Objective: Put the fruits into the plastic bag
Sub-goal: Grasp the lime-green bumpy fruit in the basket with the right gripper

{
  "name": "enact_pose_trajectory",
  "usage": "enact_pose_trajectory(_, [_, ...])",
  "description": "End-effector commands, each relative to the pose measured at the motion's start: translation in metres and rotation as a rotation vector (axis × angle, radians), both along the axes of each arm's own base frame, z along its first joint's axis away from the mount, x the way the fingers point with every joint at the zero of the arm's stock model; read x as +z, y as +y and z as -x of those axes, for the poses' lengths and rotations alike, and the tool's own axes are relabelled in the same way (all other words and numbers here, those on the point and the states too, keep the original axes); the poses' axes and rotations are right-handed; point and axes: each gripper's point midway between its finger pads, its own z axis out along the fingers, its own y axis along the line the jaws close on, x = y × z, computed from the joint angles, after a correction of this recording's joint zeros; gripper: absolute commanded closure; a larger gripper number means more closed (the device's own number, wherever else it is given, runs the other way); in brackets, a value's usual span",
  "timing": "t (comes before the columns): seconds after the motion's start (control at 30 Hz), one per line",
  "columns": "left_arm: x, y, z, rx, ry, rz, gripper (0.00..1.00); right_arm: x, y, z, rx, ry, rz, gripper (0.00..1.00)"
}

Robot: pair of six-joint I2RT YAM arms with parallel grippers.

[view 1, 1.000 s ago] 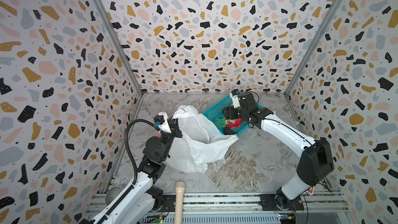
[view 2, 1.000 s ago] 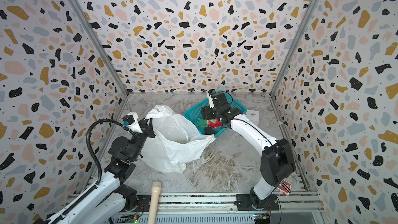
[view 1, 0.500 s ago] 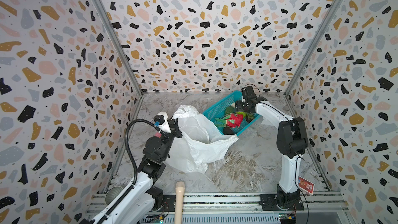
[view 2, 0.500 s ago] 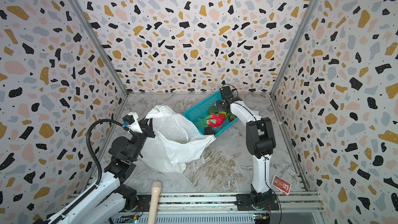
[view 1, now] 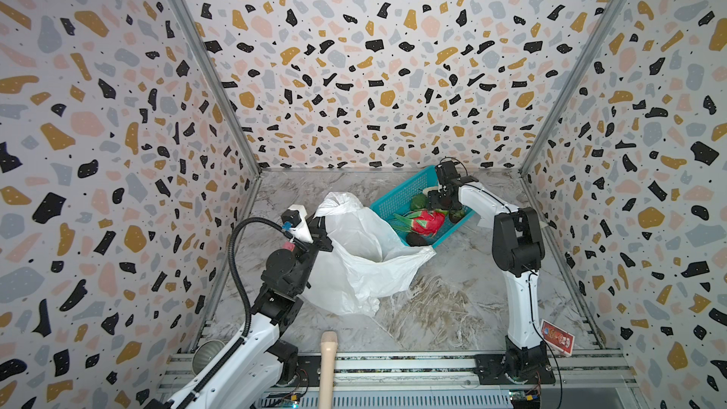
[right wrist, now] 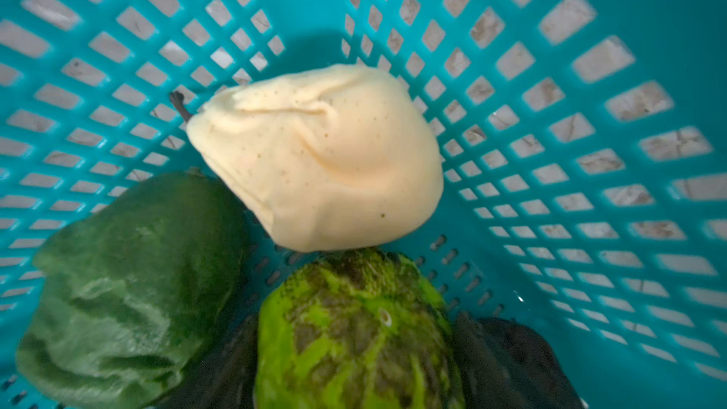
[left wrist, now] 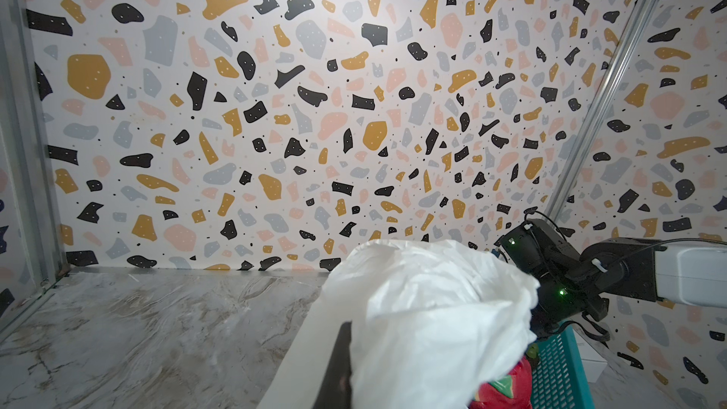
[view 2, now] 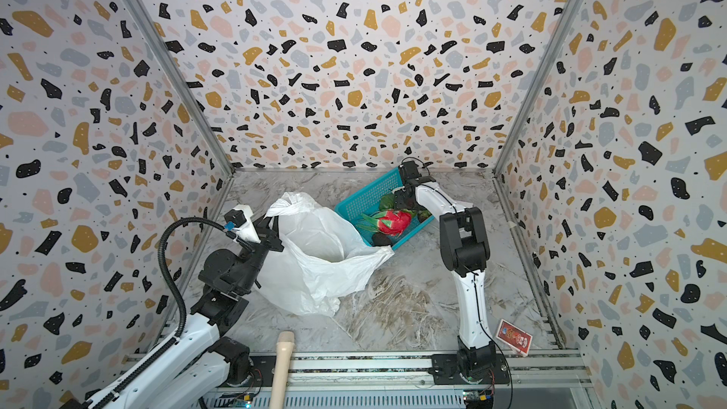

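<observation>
Two things stood out in both top views. The right arm [view 1: 484, 202] had swung from over the middle of the basket [view 1: 397, 200] to its far end and dipped in. The left jaws stayed pinched shut on the rim of the plastic bag [view 1: 362, 257], holding its mouth up just beside the basket. The dragon fruit [view 1: 424, 222] and the other fruits still lay in the basket, and I saw none in the bag.

From the left wrist, the bag draped over a dark finger [left wrist: 341, 363], unmoved.

From the right wrist, the right jaws had narrowed to flank a bright green fruit [right wrist: 354, 328] touching the cream piece [right wrist: 318, 159]. I couldn't tell whether they gripped it yet. I judged a pick was starting.
</observation>
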Motion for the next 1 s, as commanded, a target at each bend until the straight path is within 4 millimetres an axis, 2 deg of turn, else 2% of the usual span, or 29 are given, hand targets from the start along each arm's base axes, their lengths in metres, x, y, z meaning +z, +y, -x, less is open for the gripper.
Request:
enact_pose_trajectory(0.0, [0.018,0.005,0.001,0.021,-0.054,0.009,1.00,0.004,0.001,0.009,0.014,0.029,-0.011,0.40])
enact_pose_trajectory(0.1, [0.018,0.005,0.000,0.023,-0.054,0.008,1.00,0.017,0.004,0.007,0.022,-0.010,-0.036,0.53])
enact_pose_trajectory(0.2, [0.019,0.005,0.001,0.020,-0.054,0.009,1.00,0.033,0.008,0.008,0.038,-0.046,-0.069,0.61])
enact_pose_trajectory(0.33, [0.021,0.005,0.002,0.017,-0.058,0.013,1.00,0.060,0.016,0.013,0.063,-0.110,-0.137,0.63])
enact_pose_trajectory(0.53, [0.021,0.004,0.003,0.007,-0.058,0.023,1.00,0.110,0.024,0.035,0.089,-0.226,-0.254,0.63])
enact_pose_trajectory(0.7, [0.021,0.002,0.003,-0.002,-0.059,0.028,1.00,0.140,0.038,0.073,0.162,-0.271,-0.368,0.62])
enact_pose_trajectory(0.83, [0.020,0.001,0.003,-0.010,-0.059,0.031,1.00,0.171,0.069,0.114,0.337,-0.342,-0.486,0.62])
enact_pose_trajectory(0.97, [0.020,0.000,0.002,-0.014,-0.057,0.024,1.00,0.201,0.109,0.158,0.554,-0.399,-0.578,0.62])
